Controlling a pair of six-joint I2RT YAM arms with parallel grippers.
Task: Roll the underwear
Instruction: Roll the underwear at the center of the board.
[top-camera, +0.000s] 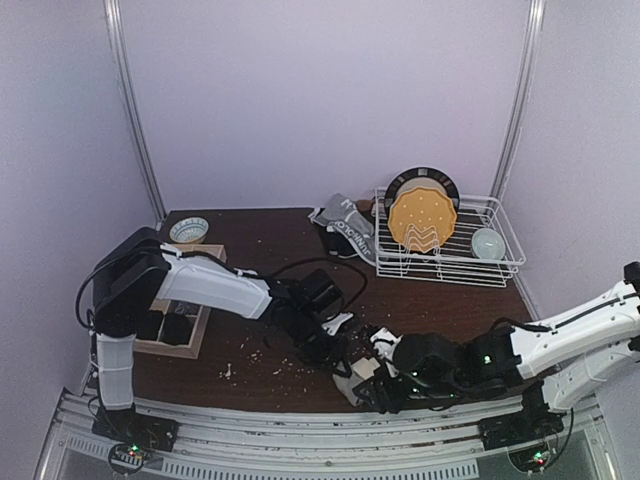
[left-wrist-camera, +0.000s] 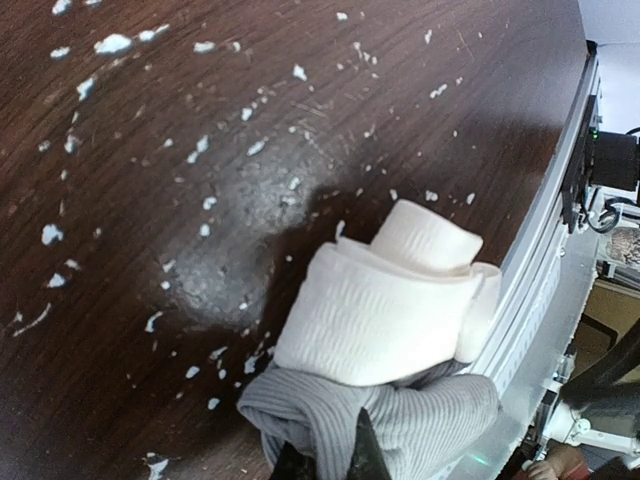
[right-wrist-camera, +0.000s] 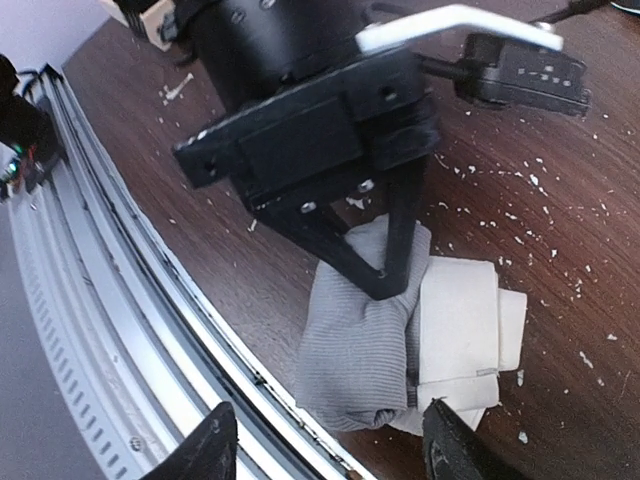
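Observation:
A grey ribbed underwear (right-wrist-camera: 365, 340) with a wide white waistband (right-wrist-camera: 455, 320) lies rolled at the table's near edge, beside the metal rail. My left gripper (left-wrist-camera: 332, 462) is shut on a fold of its grey cloth; in the right wrist view its black fingers (right-wrist-camera: 385, 270) pinch the top of the roll. My right gripper (right-wrist-camera: 330, 450) hovers at the end of the roll, open, with one finger on each side and the grey cloth between them. From above, the underwear (top-camera: 362, 370) shows between the left gripper (top-camera: 340, 350) and the right gripper (top-camera: 378, 390).
Another underwear with a lettered waistband (top-camera: 345, 228) lies at the back by the white dish rack (top-camera: 505, 262), which holds an orange plate (top-camera: 422, 220) and a bowl (top-camera: 488, 243). A wooden tray (top-camera: 192, 340) with dark items sits left, a small bowl (top-camera: 188, 230) behind it. White crumbs litter the tabletop.

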